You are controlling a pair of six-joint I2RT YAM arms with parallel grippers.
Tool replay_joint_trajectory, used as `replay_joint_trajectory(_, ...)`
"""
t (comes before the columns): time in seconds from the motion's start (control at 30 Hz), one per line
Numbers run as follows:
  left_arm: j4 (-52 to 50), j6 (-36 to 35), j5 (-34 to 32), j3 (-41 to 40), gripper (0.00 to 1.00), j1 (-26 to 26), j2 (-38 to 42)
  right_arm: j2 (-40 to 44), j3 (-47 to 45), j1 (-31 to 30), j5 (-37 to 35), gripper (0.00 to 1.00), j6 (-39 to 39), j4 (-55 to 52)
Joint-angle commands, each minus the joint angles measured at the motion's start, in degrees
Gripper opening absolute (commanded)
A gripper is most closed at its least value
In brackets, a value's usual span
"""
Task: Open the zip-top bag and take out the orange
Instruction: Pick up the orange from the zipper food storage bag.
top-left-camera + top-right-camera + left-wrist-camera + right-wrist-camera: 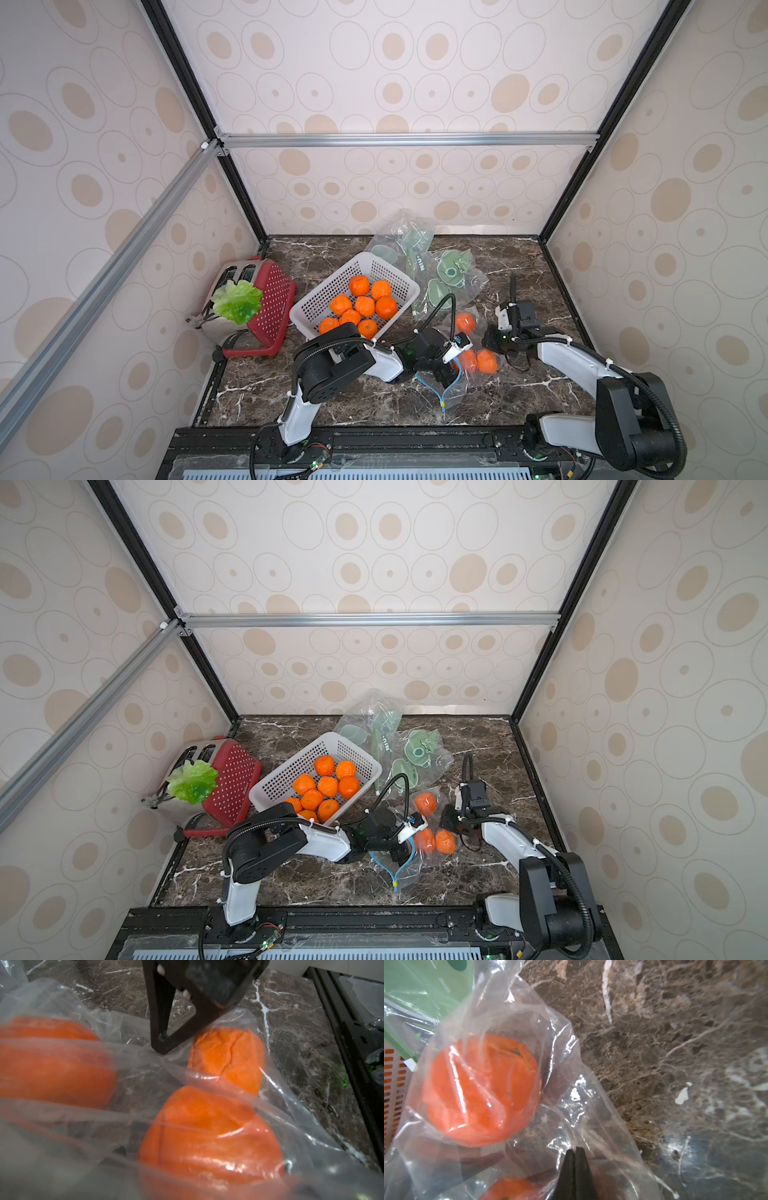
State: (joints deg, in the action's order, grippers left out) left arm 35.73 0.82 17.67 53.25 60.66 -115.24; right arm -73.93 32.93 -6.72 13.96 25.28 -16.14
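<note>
A toaster [216,316] stands at the far left of the marble desk [353,395]. A green lettuce leaf [237,301] lies on it and a red perforated tray [272,305] leans against its side. Next comes a white basket [316,305] heaped with loose oranges. Behind it, toward the back wall, lie crumpled clear bags with green print [449,270].

The left pincer [448,371] sits low at the zip-top bag [478,382], right against the oranges inside it. Its fingers are spread wide open. The bag's blue zip strip [441,392] bends in a V just under this pincer.

The bag lies on the desk right of the basket, between the two arms. In both top views it holds three oranges. One orange [464,323] lies farther back, and the other two [487,360] lie side by side nearer the front. All three are under the film.

The right pincer [576,1149] is pressed together on the bag's clear film at its right edge. In the left wrist view its black fingertips [164,1045] pinch the film just beside one orange [226,1057].
</note>
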Motion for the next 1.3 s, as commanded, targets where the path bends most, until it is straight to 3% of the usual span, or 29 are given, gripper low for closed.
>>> replay_joint_trajectory(0.0,3.2,0.3,0.5,3.0,0.99,0.9,-1.0,-1.2,-0.8,0.1,1.9,0.0,0.7,-0.4)
replay_joint_trajectory(0.23,3.3,1.5,2.1,5.8,0.94,1.0,-2.9,-1.6,-0.5,0.0,2.2,0.0,0.5,-0.5)
replay_joint_trajectory(0.4,-0.8,1.4,2.2,5.8,0.61,1.0,-2.0,-0.6,-0.2,0.1,0.0,0.0,0.3,-1.5)
replay_joint_trajectory(0.53,-0.3,2.0,-0.3,1.2,0.52,1.1,1.5,0.7,0.0,0.1,-2.6,0.0,0.2,-2.0)
replay_joint_trajectory(0.67,-7.5,3.0,-3.4,-2.2,0.41,1.0,7.4,2.3,-0.1,0.6,-4.6,0.0,0.0,-2.8)
replay_joint_trajectory(1.0,-24.0,7.0,-10.6,-13.0,0.43,1.0,24.3,3.3,0.1,1.9,-6.4,0.0,0.3,-3.4)
replay_joint_trajectory(1.17,-31.0,8.7,-15.4,-14.7,0.43,0.9,34.7,3.9,-0.1,2.2,-6.6,0.0,0.3,-3.4)
replay_joint_trajectory(1.27,-34.9,8.2,-14.7,-12.9,0.44,1.0,40.7,4.0,-0.3,2.2,-6.6,0.0,0.3,-3.3)
